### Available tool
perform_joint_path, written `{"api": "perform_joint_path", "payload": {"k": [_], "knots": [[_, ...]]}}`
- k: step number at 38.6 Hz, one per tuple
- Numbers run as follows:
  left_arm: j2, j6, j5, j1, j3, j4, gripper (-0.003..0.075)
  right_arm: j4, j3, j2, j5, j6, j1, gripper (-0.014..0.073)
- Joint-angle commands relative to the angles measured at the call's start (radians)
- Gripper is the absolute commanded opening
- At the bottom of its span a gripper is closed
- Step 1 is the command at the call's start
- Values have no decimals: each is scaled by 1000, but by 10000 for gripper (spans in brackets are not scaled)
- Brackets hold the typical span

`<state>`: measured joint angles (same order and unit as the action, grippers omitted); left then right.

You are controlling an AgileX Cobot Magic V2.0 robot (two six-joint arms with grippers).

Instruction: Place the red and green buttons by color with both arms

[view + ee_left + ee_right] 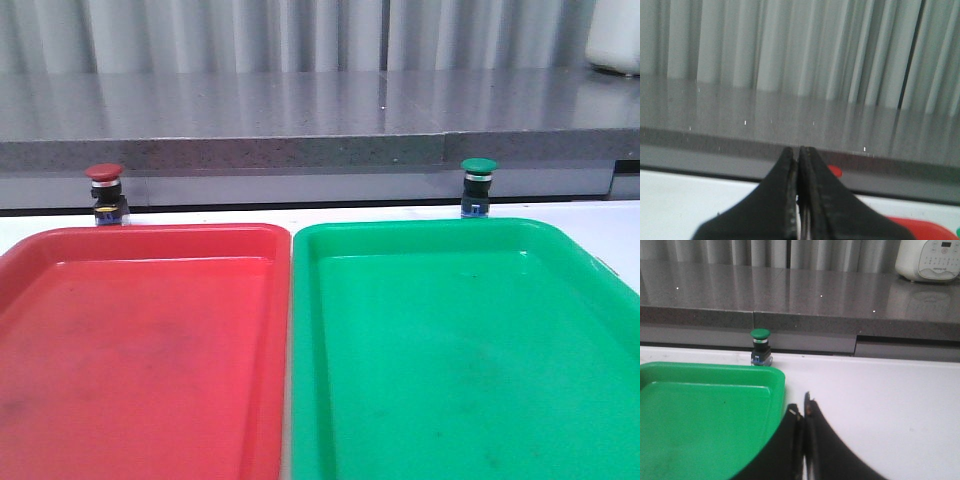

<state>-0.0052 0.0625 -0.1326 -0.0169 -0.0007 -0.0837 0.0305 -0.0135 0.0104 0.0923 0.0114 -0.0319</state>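
Observation:
The red button (105,193) stands upright on the white table behind the red tray (140,340). The green button (477,186) stands upright behind the green tray (460,350). Neither arm shows in the front view. In the left wrist view my left gripper (798,150) is shut and empty; a sliver of the red button's cap (835,171) shows just past its fingers. In the right wrist view my right gripper (801,402) is shut and empty beside the green tray's corner (772,385), with the green button (760,346) farther ahead.
A raised grey counter ledge (320,120) runs along the back of the table right behind both buttons. A white appliance (929,259) stands on the counter at the far right. Bare white table (880,400) lies to the right of the green tray.

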Motion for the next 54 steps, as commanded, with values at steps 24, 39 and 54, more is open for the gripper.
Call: {"api": "perform_joint_path", "payload": {"k": [24,39,54], "knots": [[475,-4,242,-2,-498,25,-19,-1,588,-498,230,-1,-3,-65],[475,-4,242,-2,-498,25,592,-1,588,-498,226,-1,-3,462],[477,-4,244,-2,-495,25,636,-1,588,-498,226,-1,-3,651]]}}
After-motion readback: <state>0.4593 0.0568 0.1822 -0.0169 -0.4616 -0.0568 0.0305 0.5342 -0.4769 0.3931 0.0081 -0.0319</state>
